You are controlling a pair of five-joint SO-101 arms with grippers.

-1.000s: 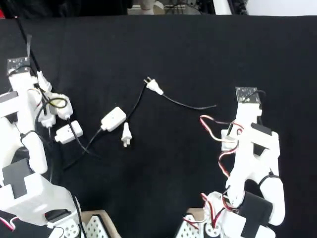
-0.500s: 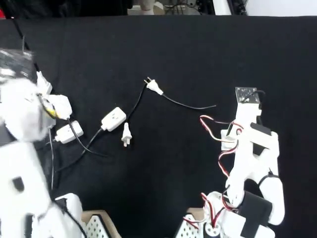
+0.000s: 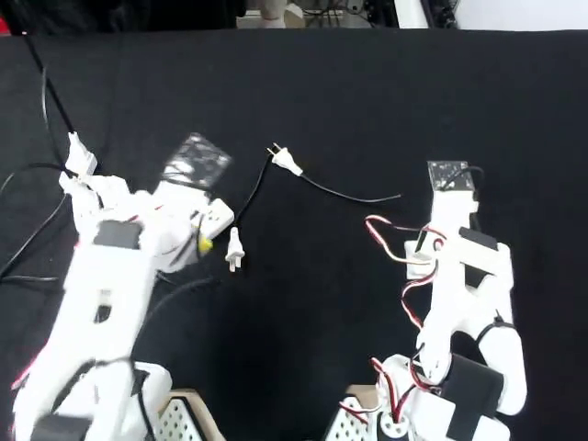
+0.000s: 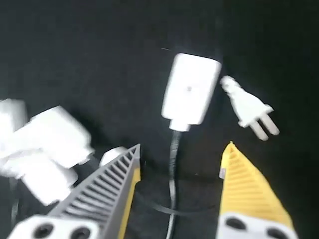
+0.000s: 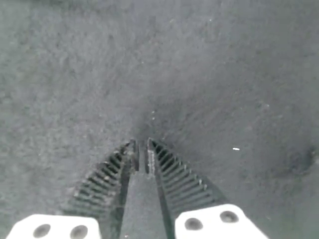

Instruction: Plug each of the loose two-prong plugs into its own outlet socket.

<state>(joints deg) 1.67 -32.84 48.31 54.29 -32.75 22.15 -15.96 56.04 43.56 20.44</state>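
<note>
Left gripper (image 4: 180,149): spread, empty, above outlet socket (image 4: 191,88).
Risk: wide jaws may knock plug (image 3: 234,250) at socket's 5 o'clock.
Right gripper (image 5: 141,152): pinched closed, empty.

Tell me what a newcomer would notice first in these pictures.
The left arm sprawls across the black table, its left fingers open over a white socket with a loose plug right beside it. A second plug lies farther back mid-table, and the right fingers are shut over bare table.
</note>
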